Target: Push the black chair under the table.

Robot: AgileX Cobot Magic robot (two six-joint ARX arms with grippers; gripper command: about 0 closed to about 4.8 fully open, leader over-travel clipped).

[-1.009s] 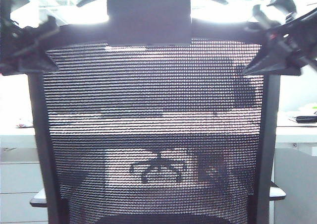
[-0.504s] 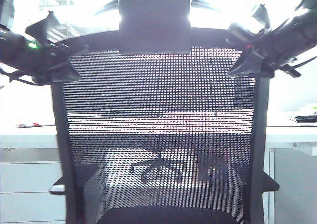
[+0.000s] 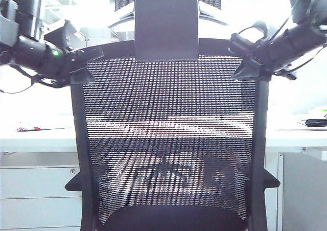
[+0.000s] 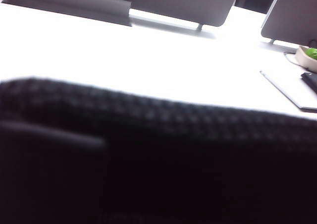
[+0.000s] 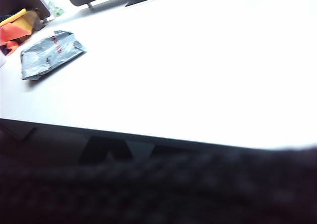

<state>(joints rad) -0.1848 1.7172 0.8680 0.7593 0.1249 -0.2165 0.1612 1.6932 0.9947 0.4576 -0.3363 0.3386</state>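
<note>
The black chair (image 3: 168, 113) fills the middle of the exterior view, its mesh backrest towards the camera and its headrest bracket (image 3: 166, 26) on top. My left gripper (image 3: 84, 65) rests against the backrest's upper left corner, and my right gripper (image 3: 248, 67) against the upper right corner. The table (image 3: 36, 136) is the white desk just beyond the chair, with a drawer cabinet (image 3: 36, 185) at the left. In both wrist views the dark chair frame (image 4: 158, 164) (image 5: 158, 189) hides the jaws, and the white tabletop (image 4: 148, 55) (image 5: 198, 60) lies beyond.
Grey divider panels (image 4: 173, 1) stand along the desk's far side. A silver packet (image 5: 49, 53) and orange items (image 5: 15, 30) lie on the desk. A flat tablet-like slab (image 4: 292, 87) and a black object (image 3: 314, 122) sit at the right. Another chair's base (image 3: 163, 172) shows through the mesh.
The chair has rolled away from the camera towards the desk and looks smaller. Both grippers have gone forward and inward with its upper corners.
</note>
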